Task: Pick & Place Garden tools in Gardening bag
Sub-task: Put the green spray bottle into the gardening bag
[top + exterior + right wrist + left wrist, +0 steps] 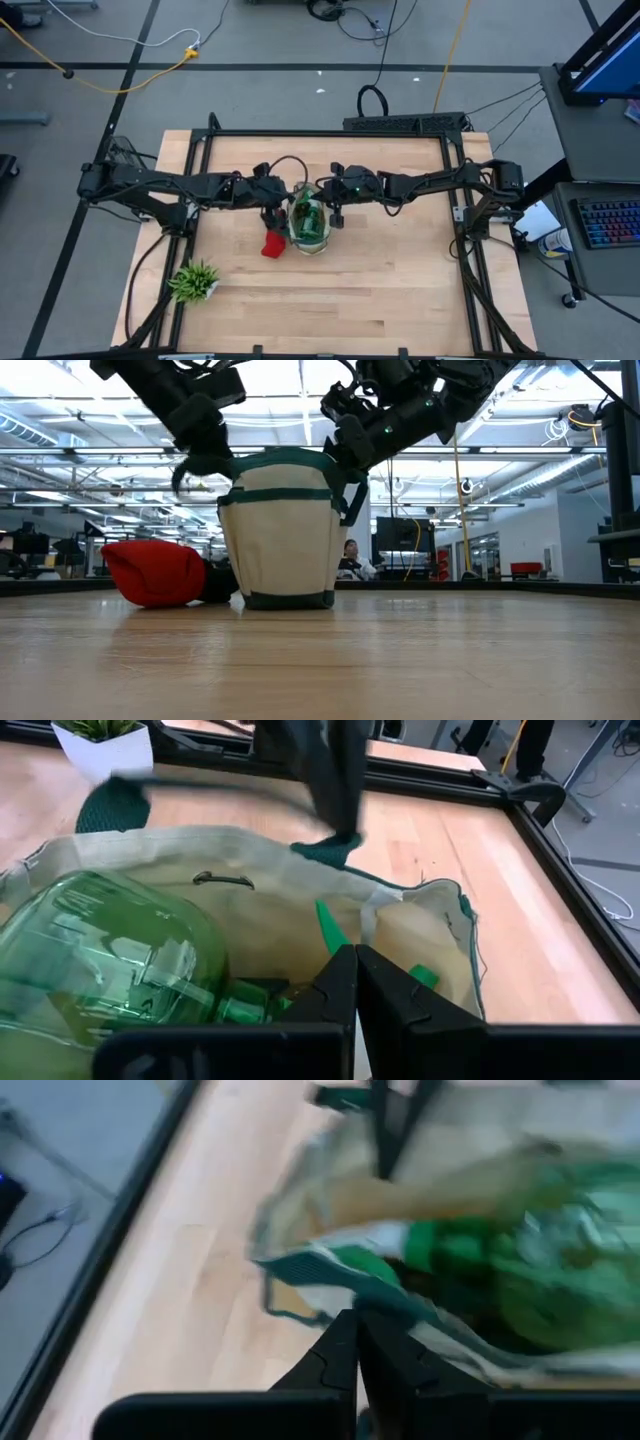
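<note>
I logged the gardening bag (309,226) standing upright near the middle of the desk (400,290), its cream canvas and dark green trim plain in the low view (285,530). Inside it I saw the green spray bottle (110,960), clear green plastic filling much of the opening; the same green showed blurred in the left wrist view (540,1270). The red glove (273,244) lay on the desk at roughly 8 o'clock from the bag, touching or just beside its base in the low view (152,572).

The left tool (272,212) sat at the bag's 9 o'clock rim, its fingers (345,1355) pressed together with no gap. I could not tell from these views whether canvas was pinched between them. The right tool (338,212) sat at the bag's 3 o'clock rim, fingers (345,985) likewise closed tip to tip over the bag's mouth; I saw nothing held between them.

A potted plant tuft (195,281) stood well apart at about 8 o'clock from the bag, near the desk's left front corner. In the low view a person (352,560) sat in the room behind the desk.
</note>
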Motion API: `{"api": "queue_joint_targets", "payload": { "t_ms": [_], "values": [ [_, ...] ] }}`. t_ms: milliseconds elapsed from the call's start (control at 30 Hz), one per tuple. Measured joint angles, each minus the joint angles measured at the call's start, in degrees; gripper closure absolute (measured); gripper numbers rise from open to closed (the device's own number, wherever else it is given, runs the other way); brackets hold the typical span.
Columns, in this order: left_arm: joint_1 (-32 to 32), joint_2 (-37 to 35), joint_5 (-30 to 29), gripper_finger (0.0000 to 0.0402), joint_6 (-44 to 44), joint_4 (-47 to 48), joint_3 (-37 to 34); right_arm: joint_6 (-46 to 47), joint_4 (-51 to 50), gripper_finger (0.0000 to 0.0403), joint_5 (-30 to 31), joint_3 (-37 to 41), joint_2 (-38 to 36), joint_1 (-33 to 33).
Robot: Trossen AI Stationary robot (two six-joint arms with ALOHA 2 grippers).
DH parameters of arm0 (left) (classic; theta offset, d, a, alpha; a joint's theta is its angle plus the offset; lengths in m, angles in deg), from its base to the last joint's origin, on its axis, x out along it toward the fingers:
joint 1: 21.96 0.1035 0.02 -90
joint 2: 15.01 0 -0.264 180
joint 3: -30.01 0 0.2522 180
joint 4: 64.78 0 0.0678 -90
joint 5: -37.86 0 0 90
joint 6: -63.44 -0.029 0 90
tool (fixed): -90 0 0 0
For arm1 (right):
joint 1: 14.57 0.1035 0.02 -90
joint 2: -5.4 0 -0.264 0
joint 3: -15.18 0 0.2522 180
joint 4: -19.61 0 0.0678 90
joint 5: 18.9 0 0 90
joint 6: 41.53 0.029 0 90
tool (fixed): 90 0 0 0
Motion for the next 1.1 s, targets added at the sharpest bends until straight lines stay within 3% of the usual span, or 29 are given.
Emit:
{"api": "queue_joint_targets", "payload": {
  "t_ms": [167,367,567,700,867,1100],
  "values": [
    [0.0,0.0,1.7,0.0383,-1.1,0.4,0.0,0.0,0.0,0.0403,-0.1,0.0,0.0,0.0],
    [1.2,0.0,1.2,0.0330,-1.8,0.6,0.0,2.0,-0.1,0.0403,-0.2,0.0,0.0,0.1],
    [1.3,-1.8,-4.2,0.0296,-2.2,3.3,2.3,2.3,-0.8,0.0403,-0.2,0.0,0.0,0.3],
    [1.3,-3.7,-2.5,0.0321,-2.6,1.5,4.9,3.0,-0.5,0.0403,-0.2,0.0,0.0,0.3],
    [1.3,-1.8,8.2,0.0391,-7.0,-5.7,5.1,3.0,0.1,0.0403,0.1,0.0,0.0,0.3],
    [1.8,6.0,9.3,0.0398,-8.3,-5.2,5.0,3.0,-0.4,0.0403,0.2,0.0,0.0,0.3]
  ]
}}
